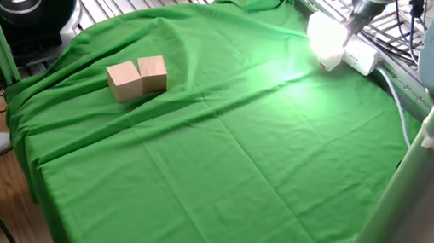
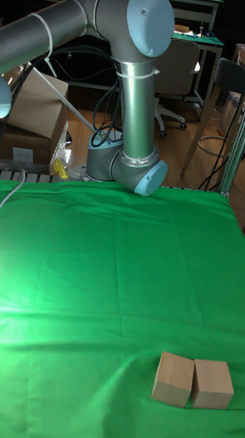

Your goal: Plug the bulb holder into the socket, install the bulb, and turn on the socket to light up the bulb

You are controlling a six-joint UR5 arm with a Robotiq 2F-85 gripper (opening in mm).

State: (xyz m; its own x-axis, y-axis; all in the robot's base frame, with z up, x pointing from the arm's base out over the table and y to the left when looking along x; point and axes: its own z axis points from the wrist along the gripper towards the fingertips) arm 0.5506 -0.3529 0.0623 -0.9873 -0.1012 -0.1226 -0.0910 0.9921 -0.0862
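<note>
A: Bulb [image 1: 325, 36]?
B: Lit, glaring white, at the green cloth's [image 1: 220, 156] far edge, against the socket [image 1: 358, 58].
A: Gripper [image 1: 355, 23]?
B: Above the socket; fingers closed.
A: Other items?
B: Two wooden blocks [image 1: 137, 77], touching.

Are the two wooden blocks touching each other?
Touching. The tall fixed view shows the wooden blocks side by side meeting at an edge, a small wedge of cloth visible between them.

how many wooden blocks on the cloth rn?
2. Both blocks sit side by side, touching, on the green cloth: one nearer the cloth edge, the other beside it. None look hidden.
</note>
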